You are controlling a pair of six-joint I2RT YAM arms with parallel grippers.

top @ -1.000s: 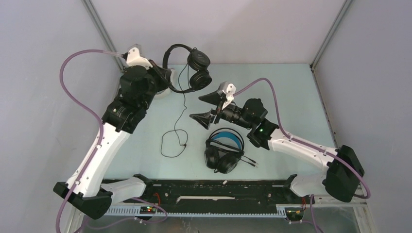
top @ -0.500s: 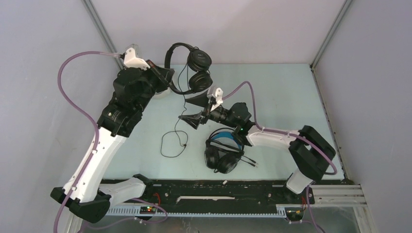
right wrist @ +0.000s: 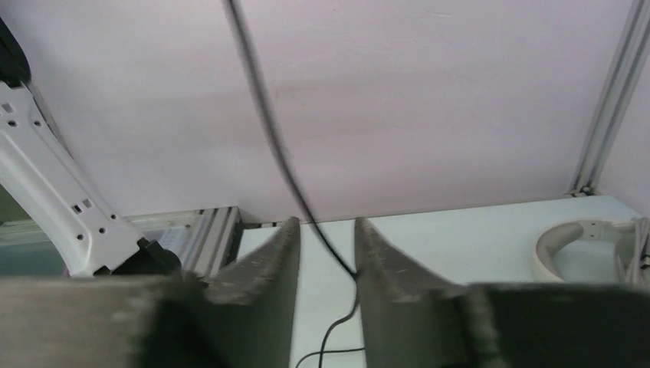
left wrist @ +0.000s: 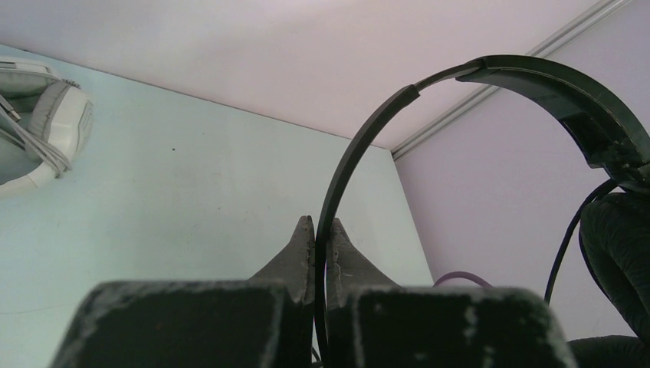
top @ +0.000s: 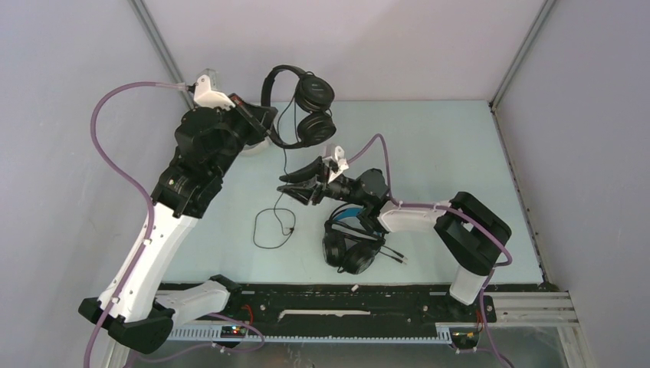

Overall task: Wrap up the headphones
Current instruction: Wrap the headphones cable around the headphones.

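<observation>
At the far left of the surface (top: 444, 153), lifted above it, the small thin black headphones (top: 315, 95) hang from the left hand (top: 259, 121). That hand is clenched on the thin headband (left wrist: 360, 146), with its two fingers pressed flat on either side of the band. In the overhead view the headband's crown points toward the left wall and the two ear cups lie to the right, one behind the other, so the headset's long axis runs roughly left to right. Its cord (top: 290, 157) drops from the cups toward the near edge and ends in a loose loop (top: 270, 230) lying on the surface.

The right hand (top: 285, 182) sits at that hanging stretch. Its fingers stand partly apart with the cord running between them, and there is a visible gap, so it is not yet pinched.

I judge the step in hand to be catching the cord so it can be wound. The next move calls for clamping on the thin strand without letting it slip out. After that the slack has to be carried around the headset while the left hand holds it steady.

Just right of the loop lies the bulky black pair (top: 352, 245) with its blue-lined headband. The white-grey pair (left wrist: 54, 130) rests under the left arm.
</observation>
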